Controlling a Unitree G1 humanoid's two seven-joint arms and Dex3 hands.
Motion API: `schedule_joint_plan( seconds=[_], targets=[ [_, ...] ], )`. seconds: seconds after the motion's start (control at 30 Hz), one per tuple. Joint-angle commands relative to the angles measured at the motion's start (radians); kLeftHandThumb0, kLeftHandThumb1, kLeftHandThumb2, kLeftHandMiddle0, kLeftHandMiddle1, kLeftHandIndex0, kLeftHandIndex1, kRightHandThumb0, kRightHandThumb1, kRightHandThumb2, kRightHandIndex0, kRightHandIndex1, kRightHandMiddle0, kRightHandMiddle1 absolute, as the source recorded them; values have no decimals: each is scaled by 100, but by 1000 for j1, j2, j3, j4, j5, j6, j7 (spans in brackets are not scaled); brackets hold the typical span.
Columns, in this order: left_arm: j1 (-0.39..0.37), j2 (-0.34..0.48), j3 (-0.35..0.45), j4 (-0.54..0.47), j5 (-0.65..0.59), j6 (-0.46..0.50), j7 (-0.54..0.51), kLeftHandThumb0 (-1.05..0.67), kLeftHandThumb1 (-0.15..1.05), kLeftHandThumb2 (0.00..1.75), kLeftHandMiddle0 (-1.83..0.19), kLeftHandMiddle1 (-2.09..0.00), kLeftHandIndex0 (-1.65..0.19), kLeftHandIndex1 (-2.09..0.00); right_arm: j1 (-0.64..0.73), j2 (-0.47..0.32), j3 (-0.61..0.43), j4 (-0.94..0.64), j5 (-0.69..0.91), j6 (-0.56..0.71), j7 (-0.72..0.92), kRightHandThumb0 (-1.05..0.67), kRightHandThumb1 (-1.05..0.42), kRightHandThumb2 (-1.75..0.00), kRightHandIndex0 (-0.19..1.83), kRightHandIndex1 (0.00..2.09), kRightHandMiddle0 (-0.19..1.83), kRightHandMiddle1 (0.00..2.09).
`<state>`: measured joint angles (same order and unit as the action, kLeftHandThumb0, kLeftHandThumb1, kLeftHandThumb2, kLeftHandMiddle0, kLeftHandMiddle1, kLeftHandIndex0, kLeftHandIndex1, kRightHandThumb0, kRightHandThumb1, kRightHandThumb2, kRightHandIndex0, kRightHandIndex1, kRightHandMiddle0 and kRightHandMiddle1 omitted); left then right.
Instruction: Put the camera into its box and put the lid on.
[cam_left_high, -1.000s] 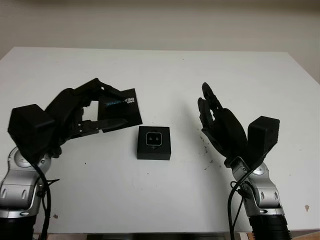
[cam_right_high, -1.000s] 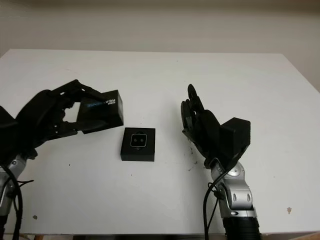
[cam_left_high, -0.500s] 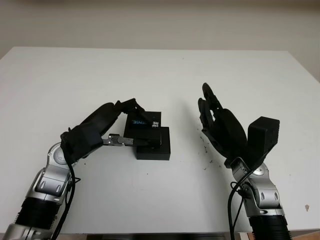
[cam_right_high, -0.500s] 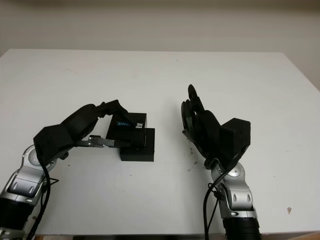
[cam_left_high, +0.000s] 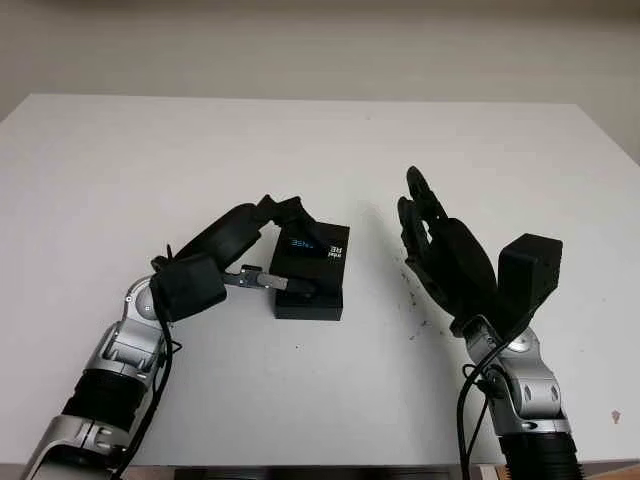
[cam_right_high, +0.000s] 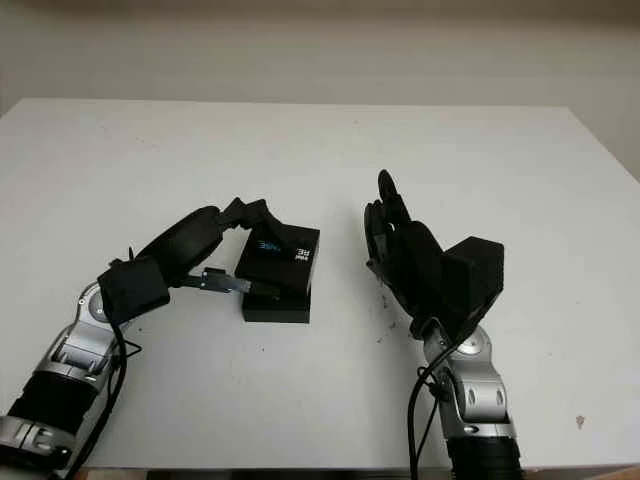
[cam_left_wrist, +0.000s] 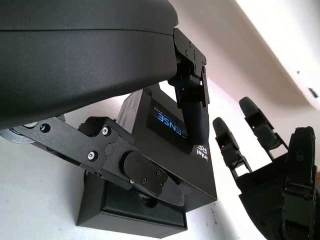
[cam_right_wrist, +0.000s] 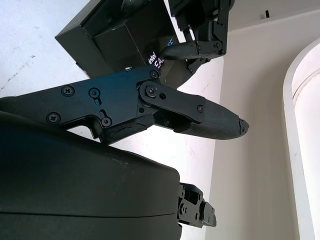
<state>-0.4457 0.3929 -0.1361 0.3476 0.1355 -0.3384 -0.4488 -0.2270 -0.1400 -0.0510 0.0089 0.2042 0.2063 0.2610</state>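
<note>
White worktop (cam_left_high: 150, 150) runs out to a pale wall at the far side, and near its middle sits the black box (cam_left_high: 309, 300). We see our left robot hand (cam_left_high: 268, 252) reaching in from the near left, pinching the lid (cam_left_high: 312, 260): one finger lies across the lid's printed top and another presses its near-left edge. The lid is a flat black square with light lettering on its upper face. It hangs tilted directly above the box, its far-right side raised and its near-left side lowest, close to the box's rim; whether they already touch there we cannot tell. The lid covers the box opening, so we cannot see the camera itself.

Our right robot hand (cam_left_high: 437, 250) stands just right of the box, palm turned toward it, holding nothing and not touching it.

The coming move turns on the lid's tilt against the box below. The lid's edges look roughly parallel to the box walls, so we judge it needs levelling and lowering rather than turning. The left robot hand is nearer and already has the lid; the right could steady the box from its side if it slides.
</note>
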Motion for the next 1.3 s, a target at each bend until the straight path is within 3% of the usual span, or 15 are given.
schedule_joint_plan(
  seconds=[0.0,0.23,0.47,0.6,0.73,1.27],
  targets=[
    [28,-6,-9,-36,-4,35,-10,-14,103,5,-41,-145,-30,-136,6,-2,-3,-23,2,1,-1,-64,-105,-68,-19,0,-19,0],
    [119,-17,15,-198,-31,131,14,-14,103,6,-37,-156,-24,-141,11,-5,-2,-27,-6,1,-6,-65,-105,-68,-19,0,-19,0],
    [209,2,32,-379,21,278,60,-15,103,5,-32,-161,-18,-142,12,-3,-1,-27,2,-1,-1,-64,-105,-68,-19,0,-19,0],
    [237,11,38,-431,37,322,66,-14,103,5,-30,-160,-18,-140,9,-5,1,-19,-6,-8,0,-65,-105,-68,-19,0,-19,0],
    [248,19,39,-433,55,319,76,-11,103,5,-29,-151,-20,-137,11,-8,-5,-19,-1,-6,6,-65,-105,-67,-19,0,-19,0],
    [211,37,34,-306,76,215,93,-10,103,5,-33,-151,-22,-137,16,-8,-5,-27,-1,0,8,-67,-105,-67,-19,0,-19,0]
  ],
)
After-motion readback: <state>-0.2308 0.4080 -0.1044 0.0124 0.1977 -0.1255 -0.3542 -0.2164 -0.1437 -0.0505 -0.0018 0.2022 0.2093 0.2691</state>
